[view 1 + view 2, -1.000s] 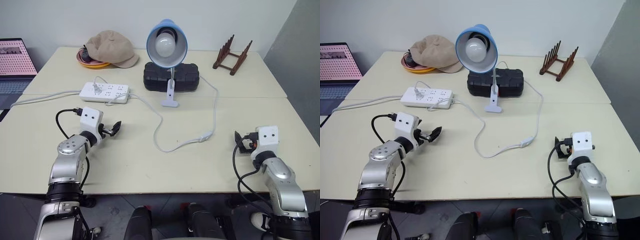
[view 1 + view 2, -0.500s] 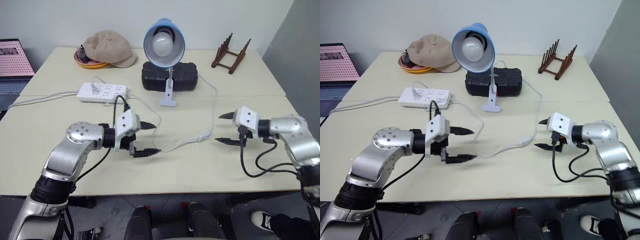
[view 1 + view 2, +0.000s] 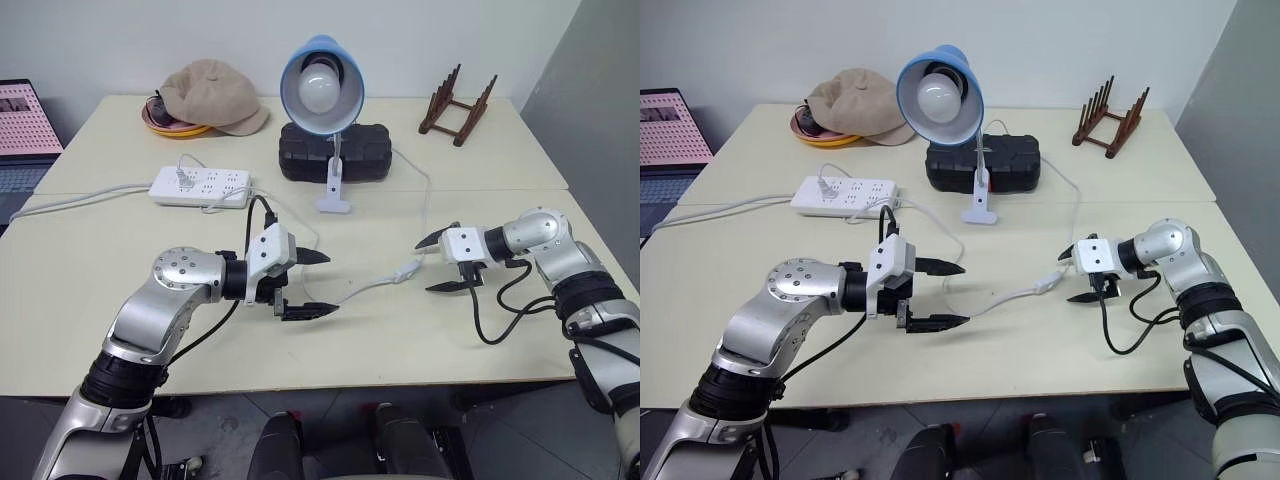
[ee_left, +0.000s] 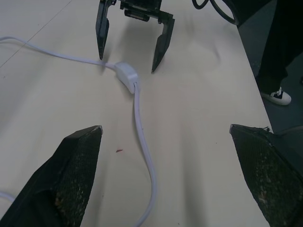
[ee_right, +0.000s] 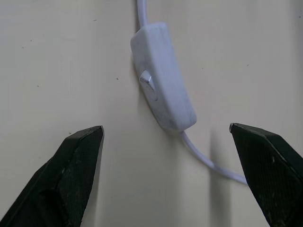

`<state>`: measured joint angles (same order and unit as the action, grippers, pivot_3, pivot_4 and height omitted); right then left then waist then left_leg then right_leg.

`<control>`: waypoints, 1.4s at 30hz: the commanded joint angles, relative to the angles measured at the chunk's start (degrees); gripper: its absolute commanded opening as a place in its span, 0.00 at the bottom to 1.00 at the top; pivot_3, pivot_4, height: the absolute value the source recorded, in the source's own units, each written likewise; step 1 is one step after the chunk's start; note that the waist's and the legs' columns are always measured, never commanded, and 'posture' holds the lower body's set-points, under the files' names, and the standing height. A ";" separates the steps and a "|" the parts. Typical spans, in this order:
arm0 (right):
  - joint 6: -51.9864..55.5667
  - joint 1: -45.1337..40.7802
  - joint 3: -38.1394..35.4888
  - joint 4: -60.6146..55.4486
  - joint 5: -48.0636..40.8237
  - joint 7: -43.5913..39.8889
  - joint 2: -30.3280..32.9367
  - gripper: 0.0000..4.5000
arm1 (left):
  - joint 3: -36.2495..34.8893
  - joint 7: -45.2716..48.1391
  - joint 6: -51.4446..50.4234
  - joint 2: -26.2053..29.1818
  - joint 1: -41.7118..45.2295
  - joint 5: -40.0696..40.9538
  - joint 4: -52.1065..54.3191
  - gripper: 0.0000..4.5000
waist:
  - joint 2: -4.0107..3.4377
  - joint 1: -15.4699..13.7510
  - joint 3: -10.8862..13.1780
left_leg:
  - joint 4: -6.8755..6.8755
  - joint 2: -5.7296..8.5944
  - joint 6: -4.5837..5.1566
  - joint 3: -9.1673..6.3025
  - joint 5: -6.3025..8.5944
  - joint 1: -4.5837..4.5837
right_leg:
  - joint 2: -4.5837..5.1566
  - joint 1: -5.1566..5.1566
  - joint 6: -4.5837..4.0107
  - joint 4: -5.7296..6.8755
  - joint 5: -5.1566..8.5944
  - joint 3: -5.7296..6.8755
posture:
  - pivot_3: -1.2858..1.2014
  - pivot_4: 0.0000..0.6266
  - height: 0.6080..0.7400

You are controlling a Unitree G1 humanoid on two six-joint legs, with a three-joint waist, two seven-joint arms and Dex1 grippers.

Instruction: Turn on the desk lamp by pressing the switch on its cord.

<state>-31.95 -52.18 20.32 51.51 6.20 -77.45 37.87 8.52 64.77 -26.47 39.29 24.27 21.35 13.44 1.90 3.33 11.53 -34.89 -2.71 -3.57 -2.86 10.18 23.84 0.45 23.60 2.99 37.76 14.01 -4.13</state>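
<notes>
Both claws are spread wide and hold nothing: the right gripper (image 3: pixel 436 264) sits just beside the switch (image 3: pixel 407 270), the left gripper (image 3: pixel 318 283) near the cord (image 3: pixel 355 291).

Left arm reaches in from the near left, forearm bent across toward the middle, wrist turned so the left gripper (image 3: pixel 315 282) points to the robot's right, roughly level, hovering well above the worktop (image 3: pixel 330 345). Its two black fingers (image 3: pixel 310 257) stand spread wide, side by side, nothing between them.

Right arm comes in from the right, elbow out, forearm angled inward. Right gripper (image 3: pixel 436 262) points to the robot's left and somewhat downward, fingers (image 3: pixel 434 239) spread wide, empty. The two grippers face each other, apart.
</notes>
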 commanded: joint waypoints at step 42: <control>48.26 9.08 -6.68 -38.17 -14.62 -3.11 -1.57 0.08 | 7.10 3.81 5.14 -1.71 11.89 -3.65 -6.35 1.00 | -0.06 -0.35 0.02 | -0.21 0.03 -0.01 -0.17 -0.01 -0.09 | -0.07 -0.09 -0.15 0.27 0.07 0.06 | 0.52 0.24 1.00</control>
<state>15.43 -43.42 13.73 15.92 -8.63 -81.79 35.97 13.59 66.18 -25.45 37.50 34.85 20.34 9.20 1.84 2.98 11.55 -35.12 -2.67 -3.59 -2.99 10.16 23.75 0.40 23.51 2.84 38.00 14.08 -4.10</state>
